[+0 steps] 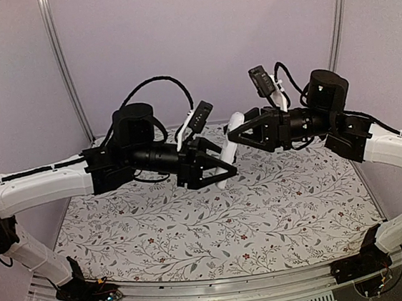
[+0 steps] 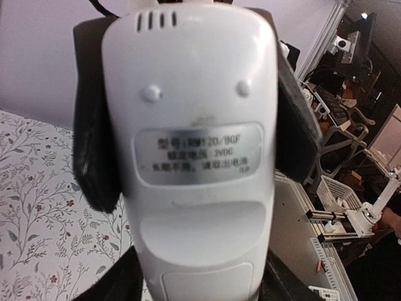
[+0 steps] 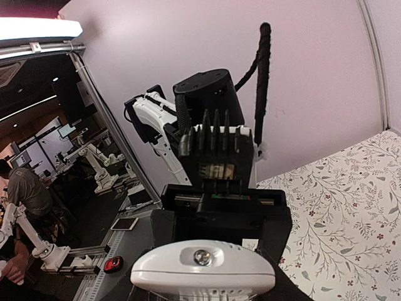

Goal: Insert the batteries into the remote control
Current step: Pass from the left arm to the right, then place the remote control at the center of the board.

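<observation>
Clamping the remote control (image 2: 194, 157) mid-frame, right gripper holds it; left gripper is opening; next, probably opening battery cover (image 2: 207, 279).

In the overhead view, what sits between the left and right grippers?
Only the white remote control, held in the air. The left gripper is opening around its lower part and the right gripper holds its upper end. The top view shows this.

Remote control (image 1: 234, 127): white, slim, rounded end.
Pose: off the surface, tilted near-upright.
Back side: silver rating label (four vent slots above).
</observation>
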`<state>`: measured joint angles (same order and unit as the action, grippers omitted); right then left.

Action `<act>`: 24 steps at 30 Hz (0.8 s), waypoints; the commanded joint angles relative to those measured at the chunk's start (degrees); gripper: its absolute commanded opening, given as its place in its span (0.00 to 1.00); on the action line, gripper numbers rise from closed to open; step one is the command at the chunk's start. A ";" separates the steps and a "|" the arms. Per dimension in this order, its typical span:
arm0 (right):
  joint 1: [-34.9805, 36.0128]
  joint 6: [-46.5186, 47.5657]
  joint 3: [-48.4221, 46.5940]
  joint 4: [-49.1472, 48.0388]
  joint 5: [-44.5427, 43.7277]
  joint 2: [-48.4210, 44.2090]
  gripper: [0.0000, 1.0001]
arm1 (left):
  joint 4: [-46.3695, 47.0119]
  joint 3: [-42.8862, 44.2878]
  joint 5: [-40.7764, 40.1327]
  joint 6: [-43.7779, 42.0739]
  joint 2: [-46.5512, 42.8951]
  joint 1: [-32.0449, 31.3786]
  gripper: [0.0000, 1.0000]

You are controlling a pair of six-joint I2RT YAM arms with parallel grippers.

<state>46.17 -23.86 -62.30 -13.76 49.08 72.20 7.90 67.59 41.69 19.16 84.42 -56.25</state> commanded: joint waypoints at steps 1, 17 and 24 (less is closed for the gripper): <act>0.76 -1.77 -2.29 3.35 0.31 0.78 0.21 | -0.74 -2.55 -4.89 -1.28 -2.53 2.12 0.75; 1.45 11.57 -26.13 56.44 -26.12 24.13 0.19 | -20.54 -11.67 -37.40 2.26 -17.95 16.29 1.00; 2.52 16.92 -39.11 69.08 -36.78 39.69 0.21 | -21.44 -13.74 -37.74 3.97 -18.01 19.15 1.00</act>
<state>48.07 -11.00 -94.70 43.33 20.49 105.84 -11.40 54.92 5.85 21.96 66.63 -38.20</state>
